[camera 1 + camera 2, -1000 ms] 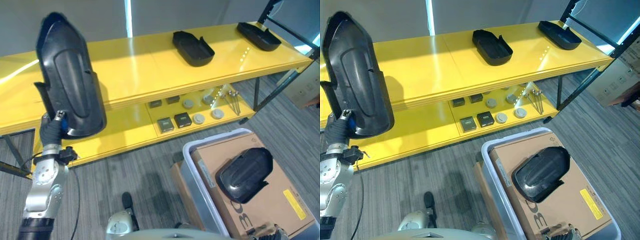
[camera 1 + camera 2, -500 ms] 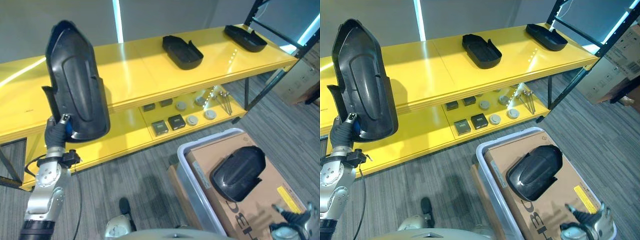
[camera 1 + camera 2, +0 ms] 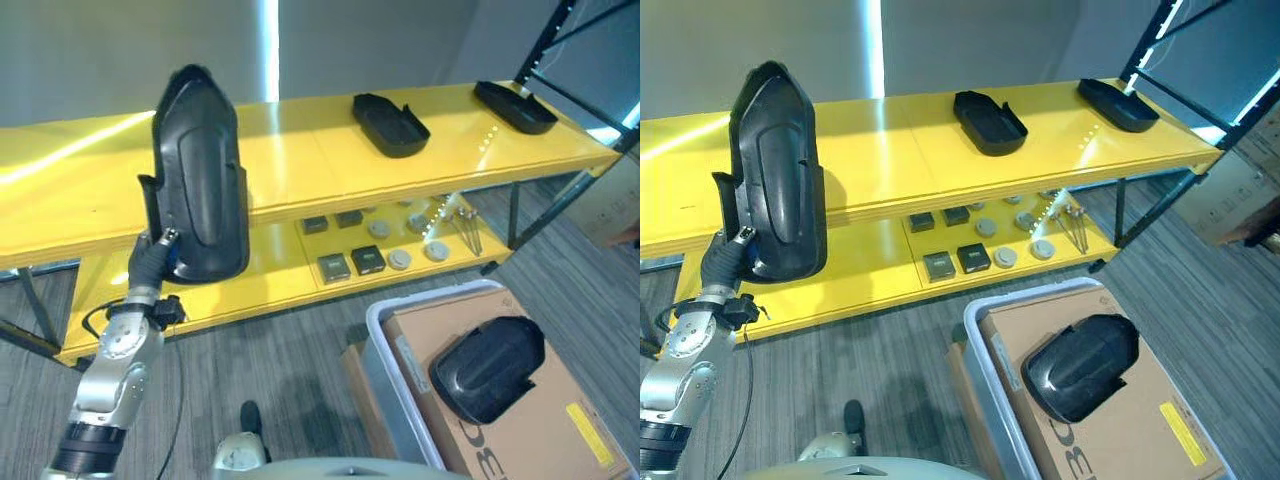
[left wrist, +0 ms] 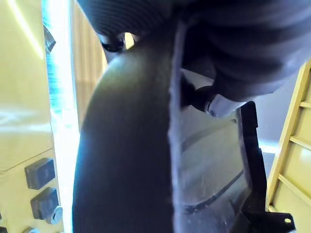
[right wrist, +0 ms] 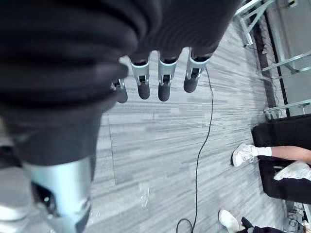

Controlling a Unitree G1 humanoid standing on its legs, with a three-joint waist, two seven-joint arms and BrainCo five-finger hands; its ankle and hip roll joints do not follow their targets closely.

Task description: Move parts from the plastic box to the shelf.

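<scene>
Yellow shelf (image 3: 300, 150) noted with two black parts on top tier. Large black part (image 3: 195, 180) held upright before shelf, left hand (image 3: 152, 262) clamped on its lower edge. Another part (image 3: 490, 365) lay on cardboard in plastic box (image 3: 385, 340). Right hand (image 5: 160, 73) seen in right wrist view, fingers straight, holding nothing; person's shoes (image 5: 243, 154) shown there.
</scene>
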